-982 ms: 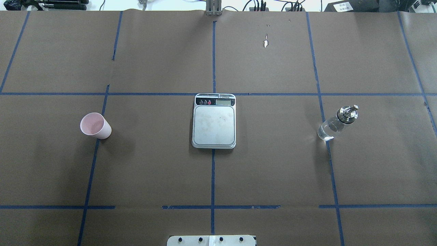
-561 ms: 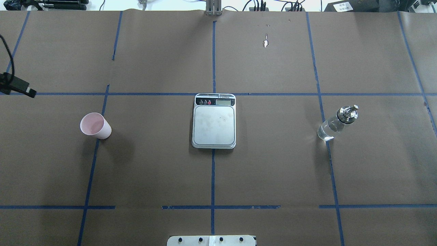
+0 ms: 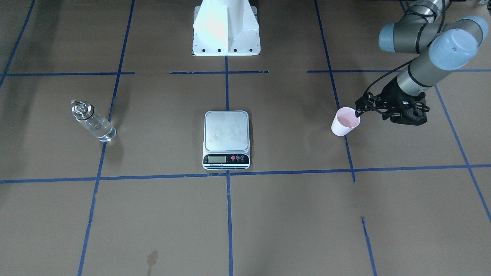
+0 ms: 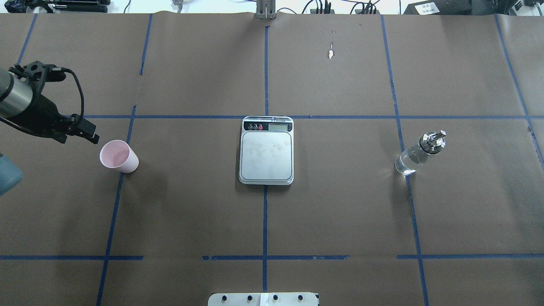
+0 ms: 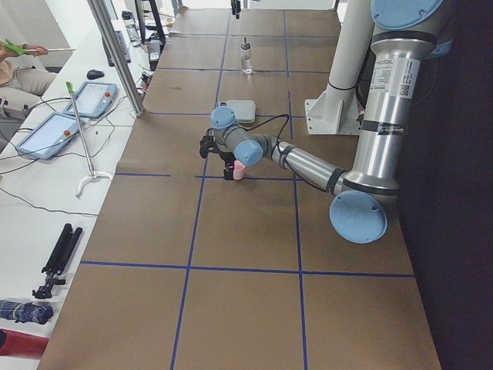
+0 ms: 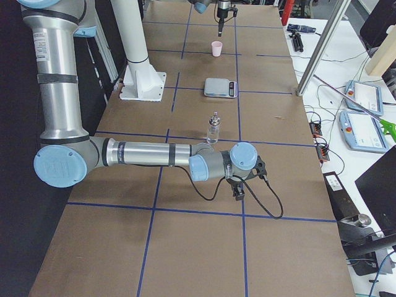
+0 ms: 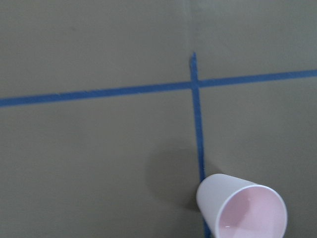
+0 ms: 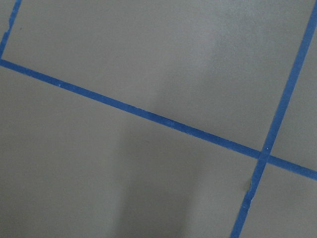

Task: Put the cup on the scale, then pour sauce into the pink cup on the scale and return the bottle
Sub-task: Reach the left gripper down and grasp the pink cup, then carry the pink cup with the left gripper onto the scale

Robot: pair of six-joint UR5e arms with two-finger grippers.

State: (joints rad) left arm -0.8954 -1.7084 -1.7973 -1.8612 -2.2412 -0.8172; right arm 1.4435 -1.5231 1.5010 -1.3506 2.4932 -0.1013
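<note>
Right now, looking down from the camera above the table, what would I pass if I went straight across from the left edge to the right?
left gripper → pink cup → scale → bottle, which stands upright and has clear liquid inside.

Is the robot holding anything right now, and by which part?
Nothing is held. The cup stands on the table beside the left hand, ungripped; the bottle stands alone, apart from the right hand.
</note>
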